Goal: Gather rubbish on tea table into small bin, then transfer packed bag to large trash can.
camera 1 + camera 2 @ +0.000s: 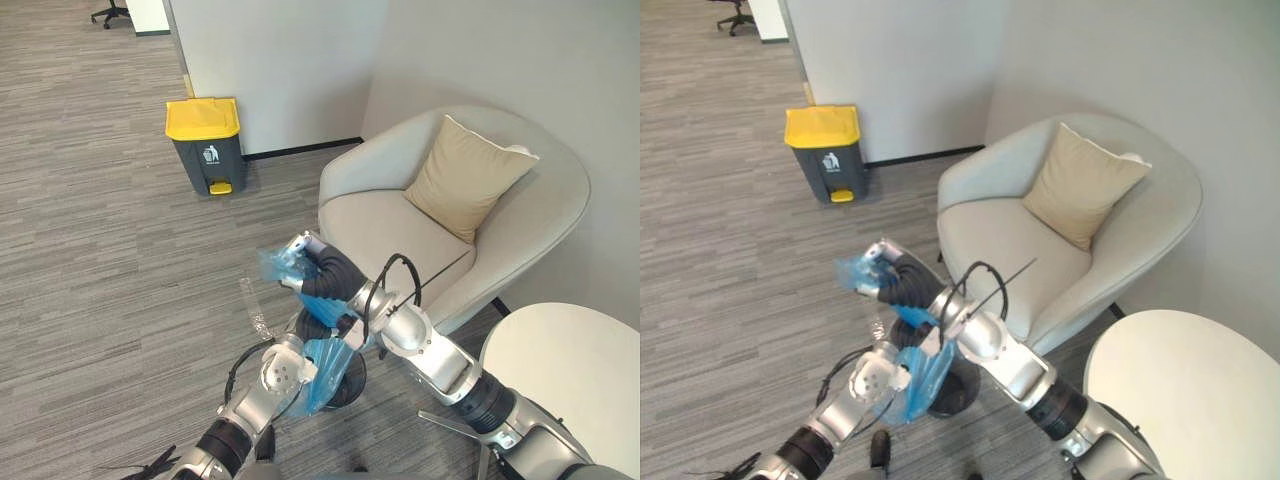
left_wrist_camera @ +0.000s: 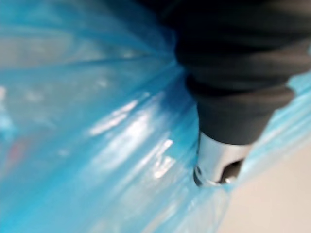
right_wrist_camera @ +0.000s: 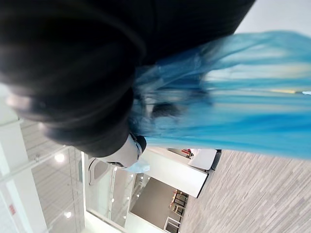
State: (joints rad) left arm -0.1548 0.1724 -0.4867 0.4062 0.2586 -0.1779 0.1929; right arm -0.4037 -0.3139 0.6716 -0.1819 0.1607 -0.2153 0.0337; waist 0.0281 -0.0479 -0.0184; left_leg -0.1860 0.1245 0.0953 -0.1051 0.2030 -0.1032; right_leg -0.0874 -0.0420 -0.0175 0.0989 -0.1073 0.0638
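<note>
A blue plastic bag (image 1: 327, 372) hangs stretched between my two hands, above a small dark round bin (image 1: 349, 388) on the floor. My right hand (image 1: 312, 264) is raised, its fingers curled round the bag's upper edge (image 1: 855, 272). Lower down, my left hand (image 1: 283, 370) grips the bag where the plastic bunches and fans out (image 1: 922, 378). The left wrist view shows the blue bag (image 2: 97, 126) pressed close against the hand's dark cover. The large grey trash can with a yellow lid (image 1: 206, 143) stands shut by the white wall, far ahead on the left.
A beige armchair (image 1: 400, 230) with a tan cushion (image 1: 466, 176) stands just beyond my hands on the right. The white round tea table (image 1: 570, 370) is at the lower right. Grey carpet lies between me and the trash can.
</note>
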